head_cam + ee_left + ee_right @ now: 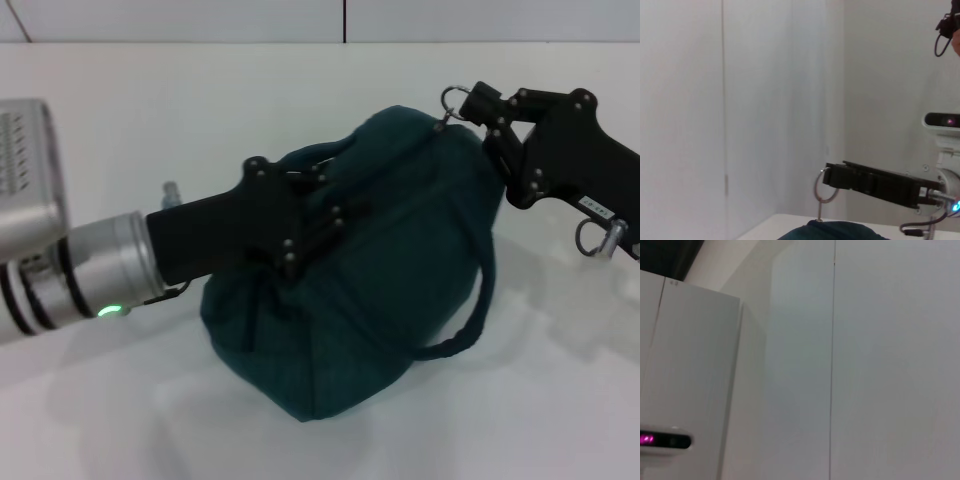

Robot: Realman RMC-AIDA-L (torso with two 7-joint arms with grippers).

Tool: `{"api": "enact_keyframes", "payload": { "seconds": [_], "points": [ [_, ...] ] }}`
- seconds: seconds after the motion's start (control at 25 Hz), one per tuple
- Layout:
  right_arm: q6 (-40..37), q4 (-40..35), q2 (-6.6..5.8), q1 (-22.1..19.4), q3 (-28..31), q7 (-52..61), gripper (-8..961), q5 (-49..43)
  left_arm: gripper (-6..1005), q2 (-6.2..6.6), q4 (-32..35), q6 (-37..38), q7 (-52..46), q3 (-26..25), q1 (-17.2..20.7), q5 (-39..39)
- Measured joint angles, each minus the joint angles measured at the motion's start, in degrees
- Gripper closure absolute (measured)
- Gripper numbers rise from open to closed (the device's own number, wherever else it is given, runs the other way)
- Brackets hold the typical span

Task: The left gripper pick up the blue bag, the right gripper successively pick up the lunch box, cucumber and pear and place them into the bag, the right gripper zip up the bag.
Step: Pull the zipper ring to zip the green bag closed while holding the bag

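At the bag's far-right end, the right gripper [472, 107] pinches the silver ring pull [452, 100], while the left gripper [322, 215] is still closing at the top of the one blue bag [380, 300], which sits mid-bench. I judge this the zipping step, near its end; next, the left should close on the bag, then the right let go. One bag and one ring show; no lunch box, cucumber or pear is visible.

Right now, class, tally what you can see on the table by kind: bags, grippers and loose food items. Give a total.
Bags: 1, the blue bag
Grippers: 2, the left gripper and the right gripper
Loose food items: 0 visible
Total: 3
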Motion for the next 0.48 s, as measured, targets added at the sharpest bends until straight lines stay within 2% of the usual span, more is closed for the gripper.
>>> {"api": "enact_keyframes", "payload": {
  "seconds": [0.28,0.48],
  "points": [
    [1.5,0.48,-0.1,0.22,0.38,1.73,928,-0.26,854,0.04,-2.37,0.83,6.97,0.01,3.71,-5.69],
    [4.36,0.31,-0.16,0.43,0.52,1.69,928,-0.1,874,0.24,-7.62,5.72,13.5,0.04,3.04,-7.93]
  ]
}}
